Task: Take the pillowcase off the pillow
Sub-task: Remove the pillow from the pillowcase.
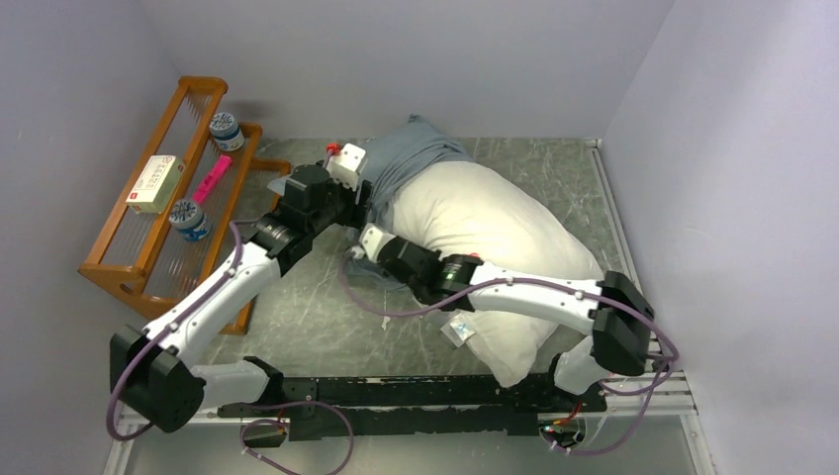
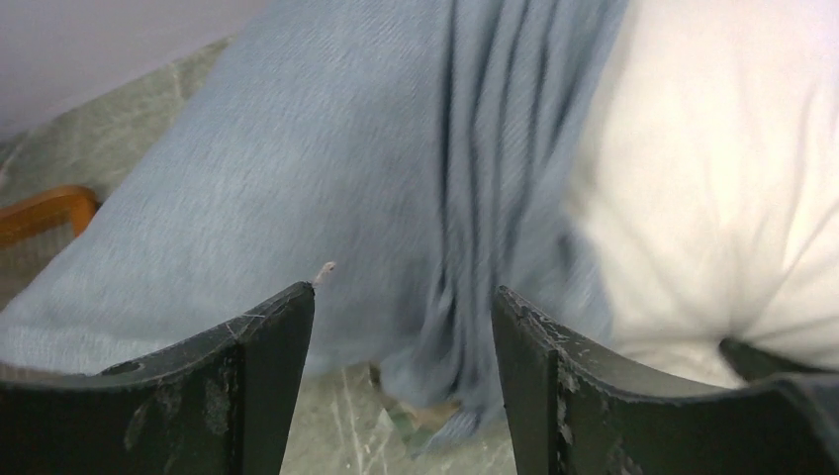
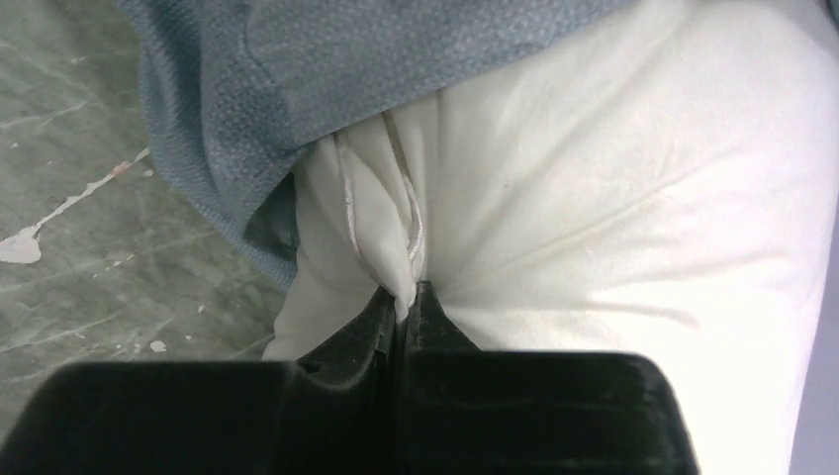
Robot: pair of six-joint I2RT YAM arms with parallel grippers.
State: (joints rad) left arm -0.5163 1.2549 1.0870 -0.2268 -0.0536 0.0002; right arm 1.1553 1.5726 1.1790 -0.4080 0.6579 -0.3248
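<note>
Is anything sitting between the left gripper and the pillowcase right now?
Nothing visible. The left gripper, jaws open, faces the bunched grey-blue pillowcase directly. The right gripper pinches the pillow beside it.

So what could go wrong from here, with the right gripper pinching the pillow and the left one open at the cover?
1. The right gripper is shut on only a thin fold of the pillow. A hard pull on the pillowcase may slip that fold out, and the pillow would probably follow the cloth.
2. The left gripper is open, with bunched pillowcase folds and white pillow close together in front of it. Closing there might catch both.
</note>
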